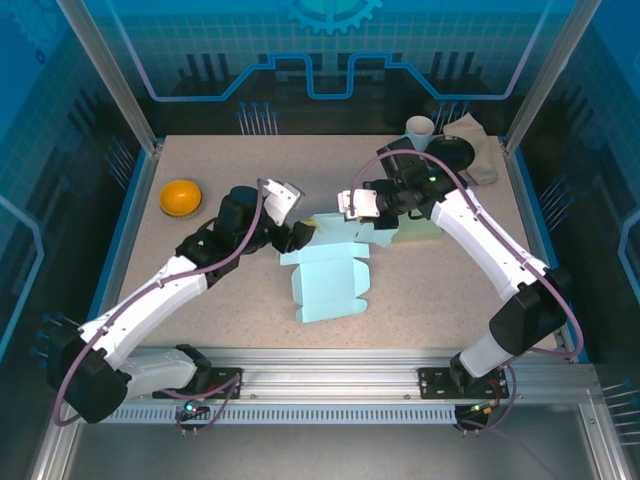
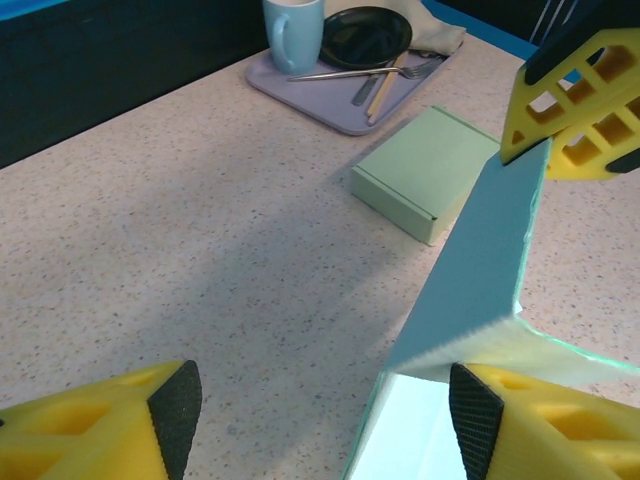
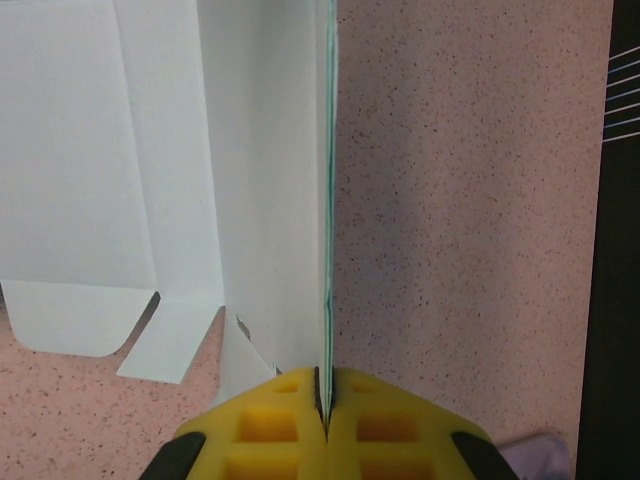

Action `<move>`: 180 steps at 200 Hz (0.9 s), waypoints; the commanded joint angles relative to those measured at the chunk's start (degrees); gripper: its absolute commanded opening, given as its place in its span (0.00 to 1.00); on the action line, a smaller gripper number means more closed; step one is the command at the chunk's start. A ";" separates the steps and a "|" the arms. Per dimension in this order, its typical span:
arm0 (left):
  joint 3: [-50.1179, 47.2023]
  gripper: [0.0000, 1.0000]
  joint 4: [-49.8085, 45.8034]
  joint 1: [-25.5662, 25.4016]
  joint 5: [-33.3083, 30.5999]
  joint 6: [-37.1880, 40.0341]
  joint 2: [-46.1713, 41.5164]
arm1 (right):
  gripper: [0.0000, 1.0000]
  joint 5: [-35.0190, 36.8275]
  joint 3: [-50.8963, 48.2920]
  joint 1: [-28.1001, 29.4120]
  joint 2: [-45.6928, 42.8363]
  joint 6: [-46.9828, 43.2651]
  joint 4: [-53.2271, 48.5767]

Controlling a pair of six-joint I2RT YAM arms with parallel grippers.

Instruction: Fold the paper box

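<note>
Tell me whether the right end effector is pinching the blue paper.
Yes, the right end effector is shut on the blue paper, whose upright edge runs down into its closed jaws.

The grippers partly hide the paper box [image 2: 480, 260]; the right arm [image 1: 488, 240] partly hides the green box [image 1: 422, 233].
</note>
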 commanded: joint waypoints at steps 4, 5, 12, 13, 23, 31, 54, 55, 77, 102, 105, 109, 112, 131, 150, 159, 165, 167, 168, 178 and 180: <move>4.02 0.69 2.17 -0.65 3.62 -0.65 2.25 | 0.00 -4.01 0.21 2.51 -2.05 -0.48 -1.30; 4.12 0.69 2.16 -0.59 3.60 -0.69 2.34 | 0.00 -4.02 0.19 2.59 -2.10 -0.54 -1.31; 4.75 0.67 2.05 -0.68 3.34 -0.96 3.04 | 0.00 -3.99 -0.35 2.85 -2.26 -0.73 -1.32; 4.79 0.66 2.10 -0.69 3.25 -0.97 3.09 | 0.00 -4.01 -0.39 2.93 -2.29 -0.75 -1.32; 5.26 0.61 2.38 -0.70 2.69 -1.31 3.76 | 0.00 -4.04 -1.10 3.57 -2.63 -0.94 -1.32; 5.43 0.54 2.79 -0.70 2.69 -1.47 4.30 | 0.00 -4.04 -1.67 3.95 -2.91 -0.87 -1.08; 5.58 0.34 3.71 -0.91 3.40 -2.35 5.50 | 0.00 -4.05 -3.22 4.98 -3.64 -1.02 -0.69; 5.56 0.33 3.76 -0.94 3.41 -2.37 5.51 | 0.00 -4.04 -3.32 4.97 -3.69 -0.99 -0.65; 5.14 0.34 4.29 -1.20 1.35 -3.71 5.36 | 0.00 -3.03 -3.95 4.78 -3.52 0.95 0.38; 4.52 0.57 2.07 -1.15 -2.84 -6.35 3.01 | 0.00 -0.86 -4.44 3.02 -2.67 6.72 3.80; 4.33 0.59 1.67 -1.17 -3.27 -6.78 2.37 | 0.00 -0.39 -4.35 2.73 -2.41 7.26 3.90; 3.90 0.61 1.09 -1.15 -4.13 -7.34 1.57 | 0.00 0.29 -4.25 2.50 -2.05 8.17 4.02; 3.53 0.62 0.48 -1.08 -4.56 -7.76 0.78 | 0.00 0.92 -4.29 2.30 -1.80 8.67 4.09; 0.14 0.70 -4.56 0.32 -9.43 -13.46 -4.76 | 0.00 4.66 -4.50 1.30 -0.40 11.03 4.05; -5.95 0.70 -11.26 2.99 -11.89 -23.16 -11.75 | 0.00 6.28 -4.45 0.22 0.97 13.47 3.73; -9.77 0.68 -12.59 3.94 -9.98 -27.29 -15.15 | 0.00 6.59 -4.05 -0.25 1.54 15.45 3.79; -12.72 0.68 -12.49 4.37 -7.72 -29.13 -17.29 | 0.00 6.60 -3.56 -0.57 1.97 16.98 3.78; -13.73 0.68 -12.26 4.39 -7.02 -29.95 -17.92 | 0.00 6.60 -3.35 -0.63 2.15 17.44 3.78; -14.20 0.68 -12.09 4.39 -6.64 -30.32 -18.20 | 0.00 6.60 -3.26 -0.65 2.24 17.65 3.78; -18.96 0.66 -9.51 4.48 -2.29 -33.69 -20.33 | 0.00 6.16 -1.97 -0.93 3.13 19.92 3.33; -19.86 0.66 -8.72 4.41 -1.18 -34.25 -20.66 | 0.00 5.98 -1.81 -1.02 3.39 20.33 3.19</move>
